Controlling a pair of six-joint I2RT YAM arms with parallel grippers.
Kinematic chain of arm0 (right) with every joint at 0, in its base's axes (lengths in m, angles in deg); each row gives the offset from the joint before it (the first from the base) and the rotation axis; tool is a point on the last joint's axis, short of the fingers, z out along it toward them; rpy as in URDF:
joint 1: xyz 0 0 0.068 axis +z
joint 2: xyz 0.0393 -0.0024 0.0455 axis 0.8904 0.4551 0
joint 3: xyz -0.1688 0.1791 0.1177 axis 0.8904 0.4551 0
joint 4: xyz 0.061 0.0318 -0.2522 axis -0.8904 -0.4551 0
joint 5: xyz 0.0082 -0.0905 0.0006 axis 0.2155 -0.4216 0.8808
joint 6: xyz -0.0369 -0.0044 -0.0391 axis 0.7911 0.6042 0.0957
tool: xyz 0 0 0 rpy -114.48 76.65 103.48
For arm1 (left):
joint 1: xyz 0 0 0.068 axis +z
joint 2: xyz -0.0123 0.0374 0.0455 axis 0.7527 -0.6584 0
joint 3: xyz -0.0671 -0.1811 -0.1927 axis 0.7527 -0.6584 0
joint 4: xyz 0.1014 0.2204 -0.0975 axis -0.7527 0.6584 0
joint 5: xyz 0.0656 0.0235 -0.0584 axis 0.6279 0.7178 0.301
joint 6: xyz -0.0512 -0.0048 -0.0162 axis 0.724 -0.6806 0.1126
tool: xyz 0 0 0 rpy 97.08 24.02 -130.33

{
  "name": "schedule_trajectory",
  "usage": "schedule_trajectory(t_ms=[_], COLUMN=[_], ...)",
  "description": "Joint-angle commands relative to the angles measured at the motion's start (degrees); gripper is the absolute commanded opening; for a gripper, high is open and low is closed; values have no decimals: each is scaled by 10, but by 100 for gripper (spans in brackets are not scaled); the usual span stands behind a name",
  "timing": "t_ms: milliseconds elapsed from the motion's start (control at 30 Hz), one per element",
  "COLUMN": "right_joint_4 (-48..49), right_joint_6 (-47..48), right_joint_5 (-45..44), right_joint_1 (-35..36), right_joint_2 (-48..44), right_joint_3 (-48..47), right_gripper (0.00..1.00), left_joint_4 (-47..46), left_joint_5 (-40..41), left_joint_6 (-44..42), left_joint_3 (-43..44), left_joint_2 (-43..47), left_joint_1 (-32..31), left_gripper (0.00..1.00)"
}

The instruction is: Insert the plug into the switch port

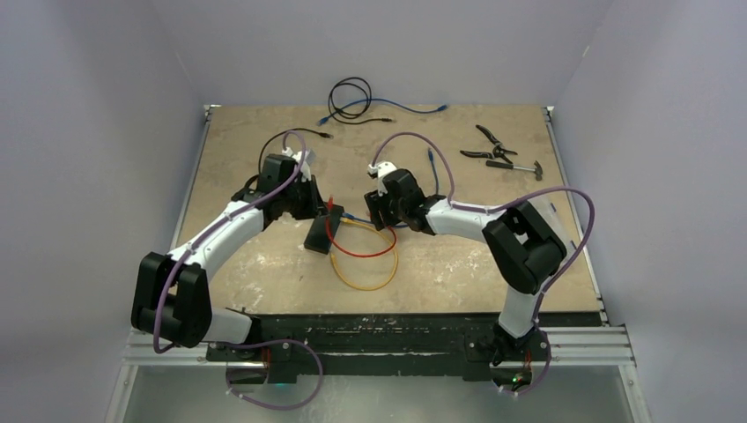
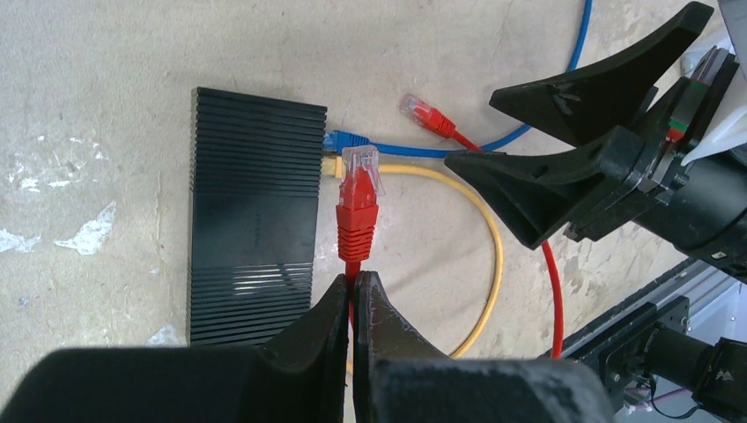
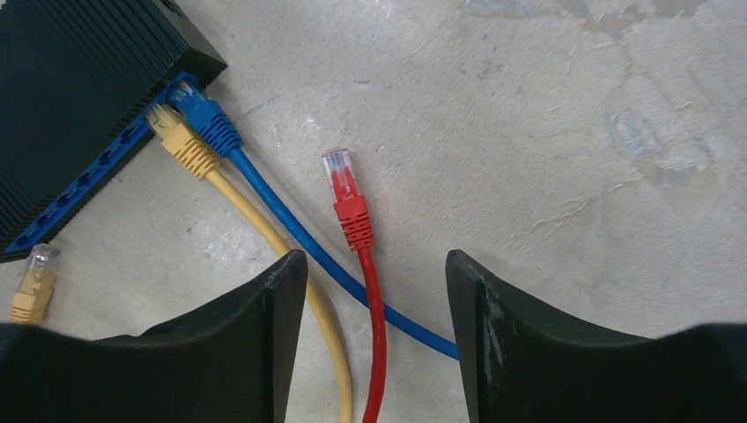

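The left gripper (image 2: 354, 282) had its fingers clamped on the thin red cable (image 2: 553, 291), right behind the boot of the red plug with the clear tip (image 2: 358, 189). That plug hung just beside the port edge of the flat black ribbed switch box (image 2: 253, 220) on the pale table (image 2: 88, 88).

Trouble one: the plug lay along the port row, not facing it, so it needed a turn before any push. Trouble two: gripped by the cord, it could hinge or buckle on contact instead of seating. The blue plug (image 2: 348, 141) and the yellow plug (image 2: 332, 166) already sat in the end ports, crowding the approach, and a clip could snag there. Nothing braced the switch box, so a shove would likely slide it.

Over to the right gripper (image 3: 377, 264): fingers apart, holding nothing, straddling the cable behind a second red plug (image 3: 345, 194) lying loose on the table. If both ends were one cord, a pull there might drag the held plug off line.
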Motion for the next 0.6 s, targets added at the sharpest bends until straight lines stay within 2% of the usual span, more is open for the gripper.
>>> schedule_trajectory(t_ms=[0,267,567], right_joint_4=[12,30,41], right_joint_6=[-10,-6,-10], right_joint_5=[9,-1,-6], right_joint_1=[-2,-2,-3], right_joint_2=[13,39,53], right_joint_3=[-23,-29,-42], right_gripper=[59,44,39], left_joint_4=[-21,-24,-48], left_joint_5=[-3,-7,-10], left_joint_6=[-15,-18,-7], left_joint_3=[-10,-25,-41], left_joint_2=[20,23,20], left_joint_1=[-4,-6,-7], left_gripper=[0,0,0])
